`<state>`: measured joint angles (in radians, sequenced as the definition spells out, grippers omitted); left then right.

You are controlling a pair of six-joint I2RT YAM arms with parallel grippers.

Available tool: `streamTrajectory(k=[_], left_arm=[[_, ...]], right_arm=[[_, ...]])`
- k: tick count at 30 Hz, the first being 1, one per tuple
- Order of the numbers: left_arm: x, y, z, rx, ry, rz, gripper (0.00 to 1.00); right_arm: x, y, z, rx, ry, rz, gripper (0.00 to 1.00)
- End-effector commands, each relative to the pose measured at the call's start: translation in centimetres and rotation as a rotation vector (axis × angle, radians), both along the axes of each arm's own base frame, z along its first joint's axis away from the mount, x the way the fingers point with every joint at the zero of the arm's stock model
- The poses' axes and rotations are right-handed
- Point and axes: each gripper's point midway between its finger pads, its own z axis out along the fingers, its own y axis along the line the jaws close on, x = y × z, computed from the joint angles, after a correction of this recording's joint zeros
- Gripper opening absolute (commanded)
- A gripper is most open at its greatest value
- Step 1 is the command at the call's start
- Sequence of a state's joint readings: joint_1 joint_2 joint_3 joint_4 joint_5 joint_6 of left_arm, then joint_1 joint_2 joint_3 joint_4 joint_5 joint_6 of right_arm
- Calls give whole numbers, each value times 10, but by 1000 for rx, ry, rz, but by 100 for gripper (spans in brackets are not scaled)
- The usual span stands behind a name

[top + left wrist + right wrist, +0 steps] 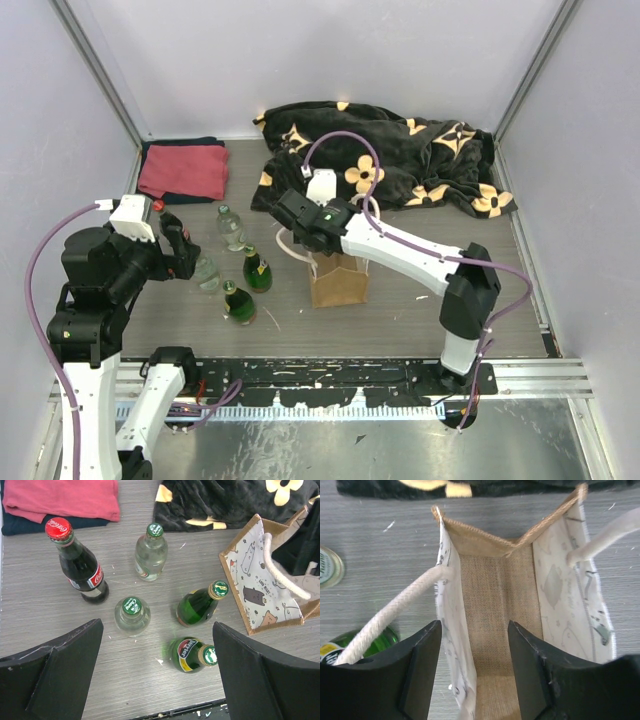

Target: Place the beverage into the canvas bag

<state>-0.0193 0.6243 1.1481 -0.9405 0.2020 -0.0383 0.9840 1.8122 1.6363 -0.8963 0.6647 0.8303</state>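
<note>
Bench note. The right gripper (473,630) hangs over the open mouth of the canvas bag (555,585), jaws parted with nothing between them. The left gripper (157,630) is spread wide and empty above a cluster of upright bottles on the table: Coca-Cola bottle (80,567), near clear bottle (132,615), near green bottle (192,655) and two more. All stand to the left of the bag, long axes vertical, nearer the left arm.

Judgement: the left arm picks and carries rightward. Only the right wrist view shows the bag's burlap floor, with no bottle seen in it. The left wrist view shows the caps.

Tan canvas bag (338,285) — black, yellow-flowered blanket (400,160).
</note>
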Motion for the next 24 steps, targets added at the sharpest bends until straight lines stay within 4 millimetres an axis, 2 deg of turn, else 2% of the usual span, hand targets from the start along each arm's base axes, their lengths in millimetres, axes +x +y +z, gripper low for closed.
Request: streamTrajectory(k=[1,6,12,17,24], left_arm=[[1,-3,0,-15,-4,-10,98],[2,-3,-1,-17,0,-11,98],[-2,-7,-4,-28,10,-28,98],[-4,-10,-4,-45,12,-43,98],[-3,-14,-8,-67,27,-49,98]], right_arm=[[8,-21,63,52,-146,-33,61],[4,-40,68,21,-127,-32,61],[-18,-70,69,8,-101,-34,61],[-47,-99,56,-15,-28,-36,59],[-69,-119,43,5,6,-45,56]])
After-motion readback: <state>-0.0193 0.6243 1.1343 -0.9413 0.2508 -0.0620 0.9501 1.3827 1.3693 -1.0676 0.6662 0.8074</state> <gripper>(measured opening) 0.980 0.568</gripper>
